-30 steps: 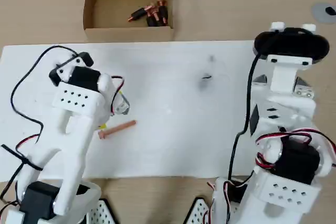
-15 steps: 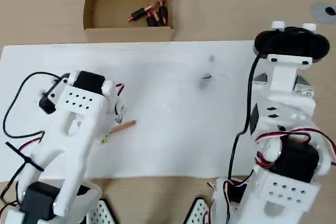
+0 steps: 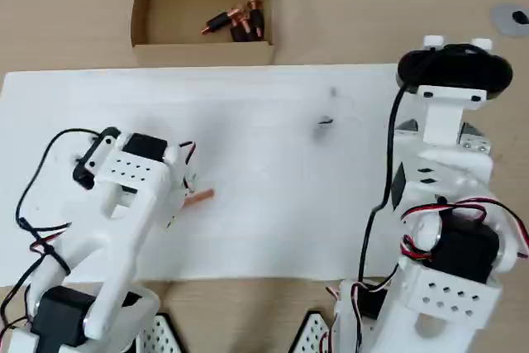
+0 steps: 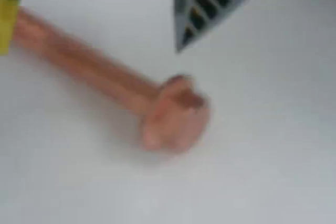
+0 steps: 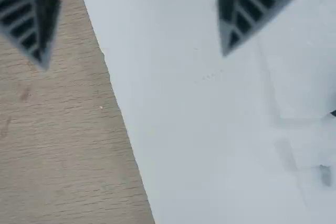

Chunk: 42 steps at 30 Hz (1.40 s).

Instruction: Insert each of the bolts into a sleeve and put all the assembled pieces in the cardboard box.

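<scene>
Left pincer is hanging low over the white sheet toward its near left corner, jaws spread apart and gripping nothing. 1 yellow-tipped finger is sitting at the tail end of the copper bolt, the other is standing off to the side of the shaft. That straddle is looking like the setup for a pinch across the shaft, since the bolt is lying flat and loose on the sheet.

Right pincer is hanging with its 2 fingers wide apart and empty over an edge of the sheet, where the wooden bench is showing. It is probably waiting there, out of the left arm's way.

Farthest off, the cardboard box is sitting on the bench just past the sheet's far edge, toward the far left corner. Its open top is facing up, so pieces can be dropped in. A cluster of assembled pieces, copper bolts in black sleeves, is lying inside, toward its right wall.
</scene>
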Motion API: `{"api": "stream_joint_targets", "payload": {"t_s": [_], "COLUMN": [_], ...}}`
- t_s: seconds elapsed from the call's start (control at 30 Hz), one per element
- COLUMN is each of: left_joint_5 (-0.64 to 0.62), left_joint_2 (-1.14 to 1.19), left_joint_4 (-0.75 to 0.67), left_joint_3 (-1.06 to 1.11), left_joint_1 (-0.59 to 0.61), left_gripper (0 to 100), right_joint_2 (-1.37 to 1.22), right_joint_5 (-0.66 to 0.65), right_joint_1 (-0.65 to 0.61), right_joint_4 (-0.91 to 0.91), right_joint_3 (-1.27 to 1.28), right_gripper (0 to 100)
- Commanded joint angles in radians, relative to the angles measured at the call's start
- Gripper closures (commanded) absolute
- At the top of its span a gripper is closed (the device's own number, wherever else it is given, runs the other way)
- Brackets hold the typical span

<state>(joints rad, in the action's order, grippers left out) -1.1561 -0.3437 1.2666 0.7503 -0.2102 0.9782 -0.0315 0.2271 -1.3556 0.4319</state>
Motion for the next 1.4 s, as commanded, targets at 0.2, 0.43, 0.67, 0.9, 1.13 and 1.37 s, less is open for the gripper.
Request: {"api": "stream_joint_targets", "payload": {"t_s": [0.2,0.43,0.67,0.9,1.13,1.37], "left_joint_5": [-0.011,-0.009,-0.009,-0.009,-0.009,-0.006], "left_joint_2": [-0.022,-0.025,-0.021,-0.021,-0.022,-0.031], "left_joint_4": [-0.219,-0.304,-0.404,-0.4,-0.4,-0.377], "left_joint_3": [0.167,0.23,0.235,0.241,0.242,0.201], "left_joint_1": [0.014,0.029,0.199,0.23,0.235,0.229], "left_gripper": [78,78,78,80,99,99], "right_joint_2": [0.013,0.013,0.013,0.013,0.013,0.013], "right_joint_5": [0.0,-0.002,0.0,0.0,0.0,0.0], "right_joint_1": [0.016,0.016,0.016,0.016,0.016,0.016], "right_joint_4": [0.021,0.02,0.015,0.015,0.008,-0.025], "right_joint_3": [0.001,0.001,0.002,0.002,0.002,0.002], "right_gripper": [74.9,74.9,74.9,74.9,74.9,74.9]}}
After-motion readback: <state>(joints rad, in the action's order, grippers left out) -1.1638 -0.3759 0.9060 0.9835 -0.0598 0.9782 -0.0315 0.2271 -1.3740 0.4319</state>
